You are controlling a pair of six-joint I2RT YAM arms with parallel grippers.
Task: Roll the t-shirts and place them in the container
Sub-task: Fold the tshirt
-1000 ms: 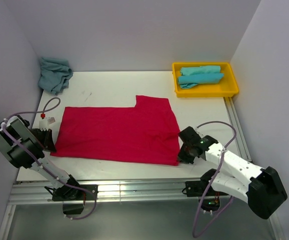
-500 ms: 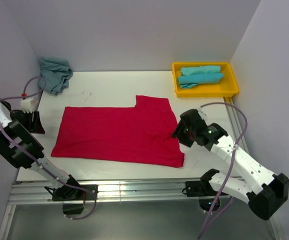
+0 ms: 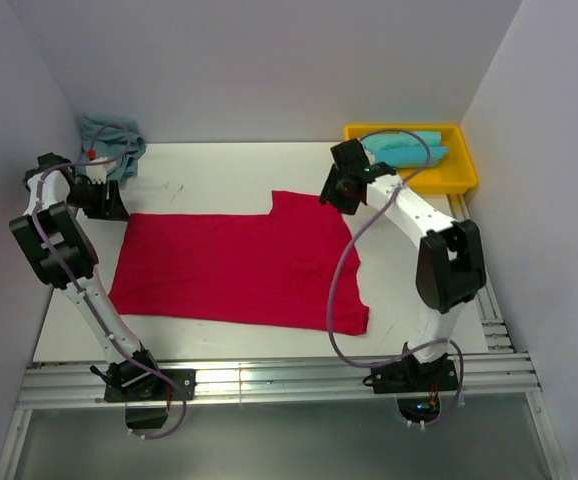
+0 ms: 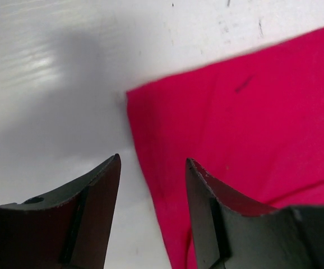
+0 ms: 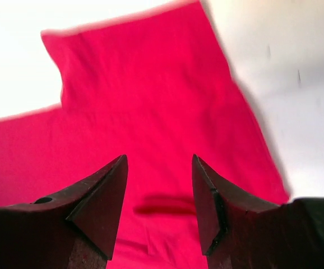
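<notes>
1. The red t-shirt [image 3: 239, 265] lies spread flat in the middle of the table [image 3: 219, 175]. A crumpled turquoise t-shirt [image 3: 109, 135] sits at the far left corner, and more turquoise t-shirts [image 3: 414, 148] lie rolled in the yellow tray [image 3: 449, 186].
2. The left pincer [image 3: 104, 197] is released and holds nothing, hovering at the shirt's far left corner. The right pincer [image 3: 341, 187] is also released and empty, over the far right part of the shirt.
3. Risk: the left pincer could clench on bare table, because the cloth corner lies off-centre, nearer its left finger.
4. Risk: if one side catches cloth and the other does not, the far edge would likely lift unevenly and the roll start skewed.
5. Risk: the right arm's cable [image 3: 341, 285] loops above the shirt's right edge and might drag and wrinkle it.
6. Only the left wrist view shows how the corner sits against the fingers. From above, the arm hides that spot.
7. Only the top view shows the whole layout, the tray and the other shirts. The right wrist view, slightly blurred, shows just red cloth below and pale table beyond.
</notes>
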